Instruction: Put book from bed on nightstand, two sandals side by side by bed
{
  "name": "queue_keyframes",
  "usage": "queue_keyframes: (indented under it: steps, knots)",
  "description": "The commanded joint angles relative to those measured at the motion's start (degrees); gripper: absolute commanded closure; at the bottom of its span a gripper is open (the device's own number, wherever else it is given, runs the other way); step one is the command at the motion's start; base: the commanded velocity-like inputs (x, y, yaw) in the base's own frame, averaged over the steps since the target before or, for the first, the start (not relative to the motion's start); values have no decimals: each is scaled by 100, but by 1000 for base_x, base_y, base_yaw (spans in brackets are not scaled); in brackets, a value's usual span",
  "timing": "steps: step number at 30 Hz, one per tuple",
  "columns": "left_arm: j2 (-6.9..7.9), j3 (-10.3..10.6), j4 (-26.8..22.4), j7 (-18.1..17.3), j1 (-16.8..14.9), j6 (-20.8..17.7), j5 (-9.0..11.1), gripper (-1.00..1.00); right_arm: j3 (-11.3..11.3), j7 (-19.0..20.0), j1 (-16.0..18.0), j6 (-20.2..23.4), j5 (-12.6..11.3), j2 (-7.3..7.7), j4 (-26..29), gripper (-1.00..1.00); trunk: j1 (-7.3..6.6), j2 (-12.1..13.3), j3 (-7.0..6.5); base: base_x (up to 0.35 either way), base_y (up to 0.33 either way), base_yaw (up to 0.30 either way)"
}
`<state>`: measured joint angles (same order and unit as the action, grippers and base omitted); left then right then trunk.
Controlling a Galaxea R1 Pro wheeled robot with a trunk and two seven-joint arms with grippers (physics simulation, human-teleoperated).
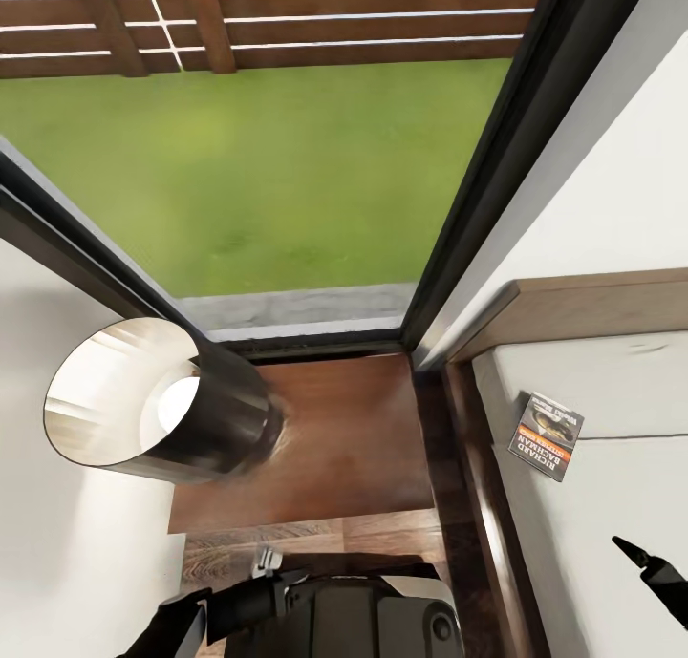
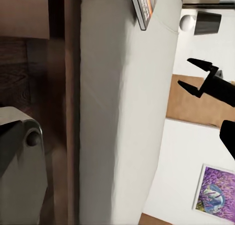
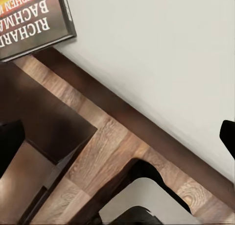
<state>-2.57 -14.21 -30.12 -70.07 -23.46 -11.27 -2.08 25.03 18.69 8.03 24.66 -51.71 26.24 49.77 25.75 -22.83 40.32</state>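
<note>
The book (image 1: 547,435), a thin paperback with an orange band, lies flat on the pale mattress of the bed (image 1: 592,543), near the headboard and close to the mattress edge. In the right wrist view the book (image 3: 29,24) reads "RICHARD BACHMAN". The nightstand (image 1: 334,448) stands between the bed and the window and carries a lamp. My right gripper (image 2: 193,74) hovers open over the mattress, short of the book, with nothing between its fingers. My left gripper (image 1: 186,625) is low by my trunk, its fingers apart and empty. The sandals are out of view.
A dark-shaded lamp (image 1: 162,410) takes up the nightstand's left half; its right half is bare wood. Behind it is a tall black-framed window (image 1: 478,180) onto grass. My grey base (image 3: 147,200) stands on the plank floor beside the bed frame (image 3: 122,112). A purple picture (image 2: 215,190) hangs on the wall.
</note>
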Motion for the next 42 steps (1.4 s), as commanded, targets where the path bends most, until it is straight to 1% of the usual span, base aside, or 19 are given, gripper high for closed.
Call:
queue_keyframes:
  steps: [1,6,9,14,16,18,19,20,21,22,23,25,28,29,30,31,32,36,42]
  knots:
    - [-7,-38,-3,-33,10,-55,-28,-100,13,150,-98,46,-8,-2,13,-100,3,-8,6,0,0,0]
    - [-7,-38,-3,-33,34,-44,-34,-100,11,682,-369,49,92,-2,41,-100,3,-8,6,0,0,0]
    - [-7,-38,-3,-33,45,-43,-37,-100,10,884,-440,53,181,-4,37,-100,3,-8,6,0,0,0]
    - [-7,-38,-2,-33,49,-42,-38,-100,7,1046,-528,55,364,-5,20,-100,3,-8,6,0,0,0]
    - [-7,-38,2,-33,51,-42,-35,-100,-2,1170,-551,56,509,-8,-8,-100,3,-8,6,0,0,0]
    - [-7,-38,19,-33,53,-42,-37,-100,-14,1286,-566,56,710,-11,-82,-100,3,-8,6,0,0,0]
    - [-7,-38,75,-33,57,-42,-39,-100,-33,1375,-571,56,980,-15,-188,-100,3,-8,6,0,0,0]
    - [-7,-38,98,-33,58,-42,-41,-100,-43,1402,-572,56,1078,-17,-220,-100,3,-8,6,0,0,0]
    - [-7,-38,139,-33,57,-42,-43,-100,-75,1459,-573,53,1270,-21,-265,-100,3,-8,6,0,0,0]
    - [-7,-38,167,-33,58,-40,-45,-100,-133,1518,-574,53,1436,-38,-297,-100,3,-8,6,0,0,0]
    - [-5,-38,191,-33,60,-41,-46,-100,-265,1602,-574,52,1611,-107,-325,-100,3,-8,6,0,0,0]
    - [-3,-38,202,-33,58,-41,-45,-100,-374,1641,-576,51,1678,-149,-335,-100,3,-8,6,0,0,0]
    - [1,-38,219,-33,60,-42,-41,-100,-775,1687,-578,48,1765,-211,-362,-100,3,-8,6,0,0,0]
    - [1,-38,221,-33,60,-42,-41,-100,-850,1689,-577,47,1771,-215,-368,-100,3,-8,6,0,0,0]
    - [1,-38,222,-33,60,-42,-40,-100,-995,1690,-578,39,1782,-222,-390,-100,3,-8,6,0,0,0]
    - [1,-38,223,-33,60,-42,-40,-100,-1063,1690,-579,30,1785,-226,-411,-100,3,-8,6,0,0,0]
    - [2,-38,224,-33,61,-42,-39,-100,-1184,1690,-578,14,1792,-234,-470,-100,3,-8,6,0,0,0]
    - [2,-38,225,-33,61,-42,-39,-100,-1399,1683,-576,-14,1804,-261,-673,-100,3,-8,6,0,0,0]
    - [2,-38,225,-33,61,-42,-38,-100,-1462,1677,-576,-36,1812,-268,-740,-100,3,-8,6,0,0,-15]
